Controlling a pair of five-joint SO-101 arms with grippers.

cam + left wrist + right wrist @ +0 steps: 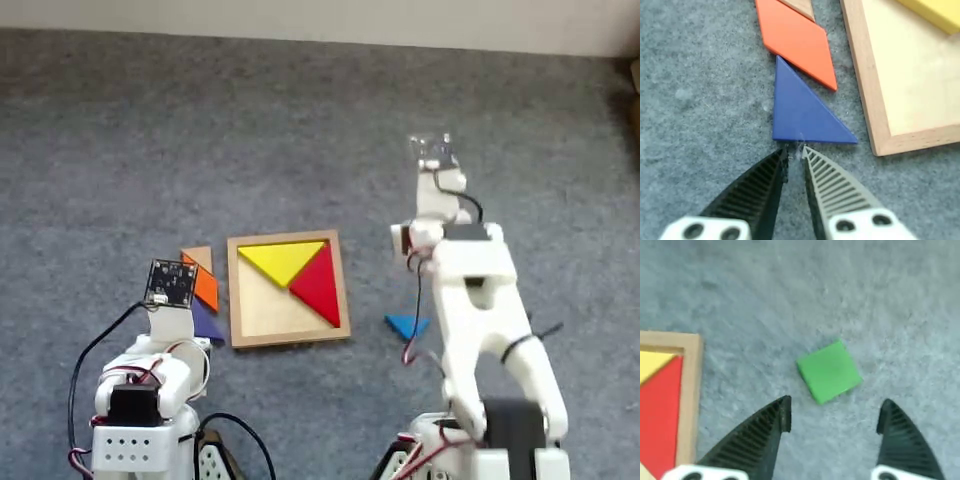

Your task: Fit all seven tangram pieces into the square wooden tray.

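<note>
L pincer (795, 150) tips together by blue triangle (802, 112) (outside tray (861, 75)); R pincer (835, 405) apart near green square (829, 371).

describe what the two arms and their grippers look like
Both arms are white plastic with black motors and loose black and red cables. The left arm carries a small black circuit board at its wrist. The left gripper has one black and one grey ribbed, pointed finger on white mounts with screw holes; the right gripper has two black ribbed fingers.
</note>
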